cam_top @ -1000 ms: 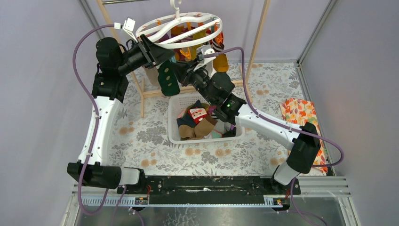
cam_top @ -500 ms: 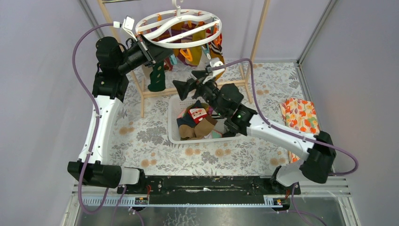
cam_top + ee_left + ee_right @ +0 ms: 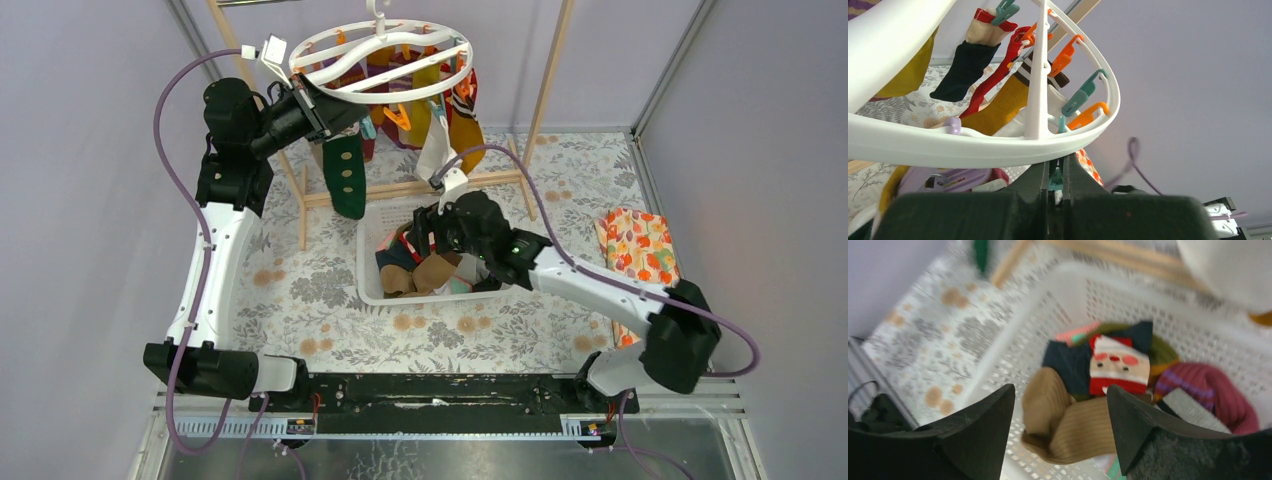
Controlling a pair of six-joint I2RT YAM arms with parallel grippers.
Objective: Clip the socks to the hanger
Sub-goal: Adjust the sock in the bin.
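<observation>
The white round hanger (image 3: pixel 455 62) hangs at the back with several socks clipped under it, among them a dark green dotted sock (image 3: pixel 346 176) and a mustard one (image 3: pixel 466 128). My left gripper (image 3: pixel 333 108) is at the ring's left rim. In the left wrist view it (image 3: pixel 1056 166) sits just under the ring (image 3: pixel 998 146), shut on a teal clip (image 3: pixel 1055 181). My right gripper (image 3: pixel 418 233) hovers over the basket, open and holding nothing. Between its fingers (image 3: pixel 1060 392) I see a tan sock (image 3: pixel 1073 422), with a Santa sock (image 3: pixel 1118 365) and a maroon striped sock (image 3: pixel 1210 390) beyond.
The white slotted basket (image 3: pixel 366 272) stands mid-table on the floral cloth, under the hanger. The wooden rack (image 3: pixel 545 85) holds the hanger. An orange floral cloth (image 3: pixel 640 250) lies at the right edge. Purple cables loop off both arms.
My right gripper has let go of the dark green sock, opened, and dropped down from the hanger to the basket. The sock now hangs by the left gripper, which has closed.
</observation>
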